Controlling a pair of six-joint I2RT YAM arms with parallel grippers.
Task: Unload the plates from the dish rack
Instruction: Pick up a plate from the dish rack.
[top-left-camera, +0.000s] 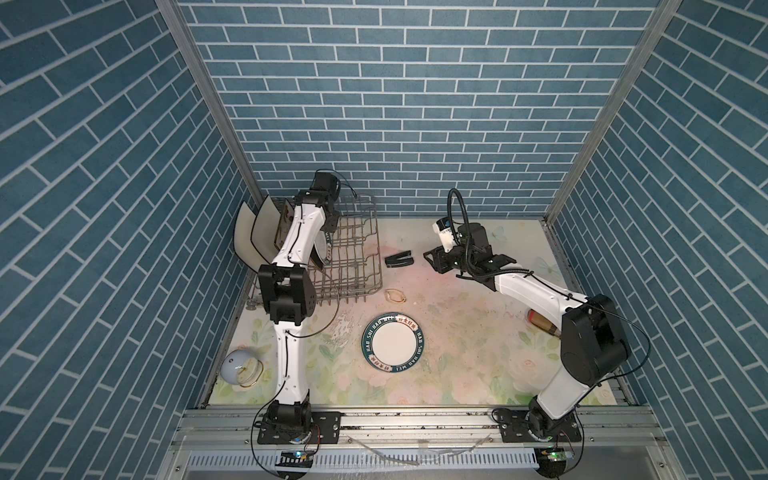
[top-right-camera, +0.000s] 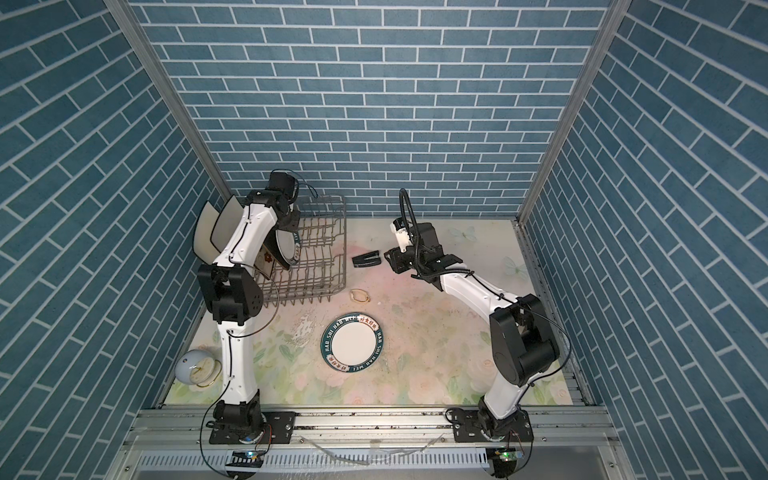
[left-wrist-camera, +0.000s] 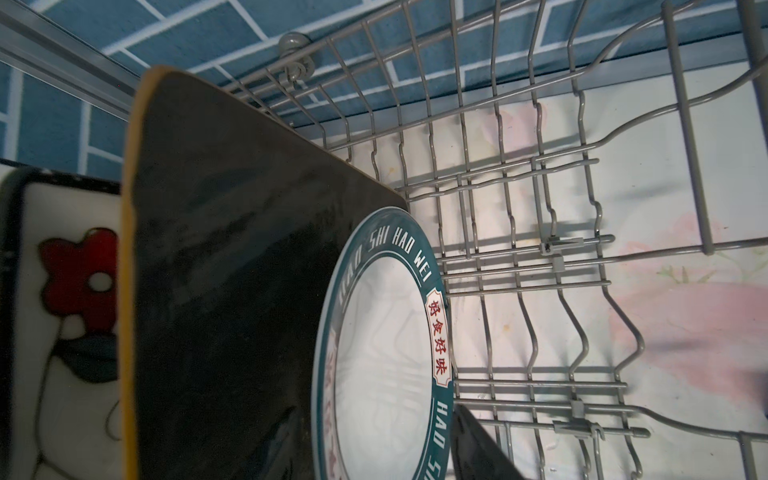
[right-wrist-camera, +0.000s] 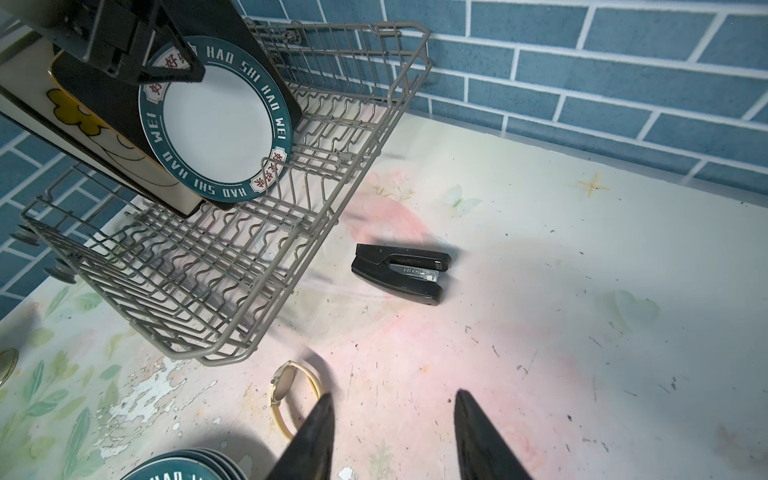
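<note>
We judge the round white teal-rimmed plate (right-wrist-camera: 216, 120) stiff, slippery, fragile: hold its upper rim. Left fingers (right-wrist-camera: 191, 77) are at it, grip unclear; right fingers (right-wrist-camera: 320, 436) spread, empty.

Blue brick-pattern walls (top-left-camera: 415, 104) around a floral-printed tabletop (top-left-camera: 478, 365)

Even overhead light, soft shadows, wide-angle distortion

Grey metal wire dish rack (right-wrist-camera: 199, 266); glossy plate (right-wrist-camera: 216, 120).
</note>
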